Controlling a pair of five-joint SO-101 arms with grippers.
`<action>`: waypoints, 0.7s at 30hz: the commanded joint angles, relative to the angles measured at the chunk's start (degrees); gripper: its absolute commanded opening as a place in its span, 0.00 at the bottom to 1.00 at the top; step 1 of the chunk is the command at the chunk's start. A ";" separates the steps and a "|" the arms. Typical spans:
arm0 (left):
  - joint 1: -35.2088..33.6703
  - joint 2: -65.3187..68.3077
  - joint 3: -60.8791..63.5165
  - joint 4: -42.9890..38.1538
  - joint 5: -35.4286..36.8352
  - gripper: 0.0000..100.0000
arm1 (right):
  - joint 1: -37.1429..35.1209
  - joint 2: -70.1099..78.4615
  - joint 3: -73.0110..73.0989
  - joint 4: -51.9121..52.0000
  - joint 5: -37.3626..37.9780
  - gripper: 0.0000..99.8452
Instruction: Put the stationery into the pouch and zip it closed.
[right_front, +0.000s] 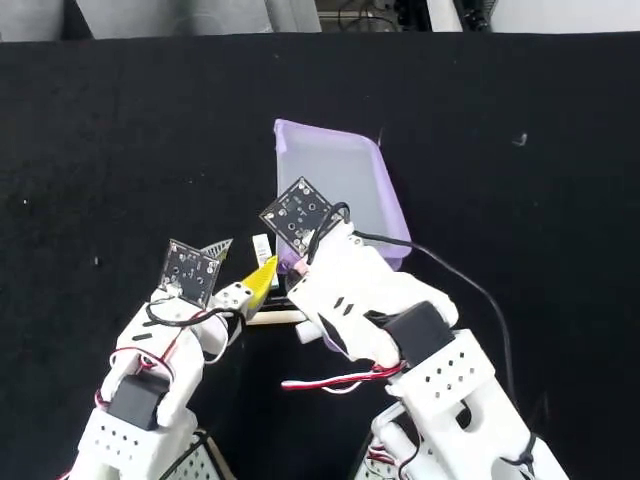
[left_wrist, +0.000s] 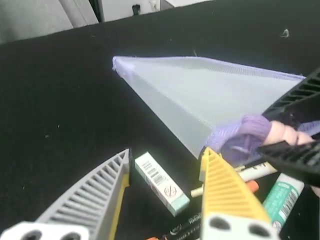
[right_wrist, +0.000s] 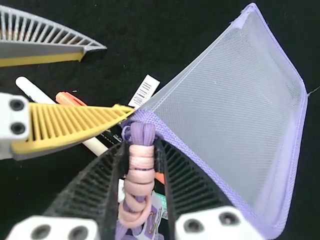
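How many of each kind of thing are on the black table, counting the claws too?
pouch: 1
claws: 2, the left claw and the right claw
small box: 1
pens or markers: at least 5, a white pen, a second pale pen, an orange pen, a black pen and a green-and-white marker
Total: at least 9, though more could hide under the claws.

Barcode (left_wrist: 150, 172) on small white-green box (left_wrist: 161, 184), round crossed sign (left_wrist: 171, 190) beside it. Lettering on black pen (left_wrist: 186, 227) and green marker (left_wrist: 281, 194) unreadable.
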 joint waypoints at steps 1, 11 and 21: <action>0.84 -0.44 -5.67 3.60 0.88 0.23 | -0.70 -1.45 -0.48 -1.41 -0.09 0.01; 3.65 -0.53 -6.02 3.78 4.13 0.23 | -0.70 -1.45 -0.48 -1.41 -0.09 0.01; 3.91 -0.53 -11.12 10.20 4.40 0.23 | -0.70 -1.45 -0.40 -1.49 -0.09 0.01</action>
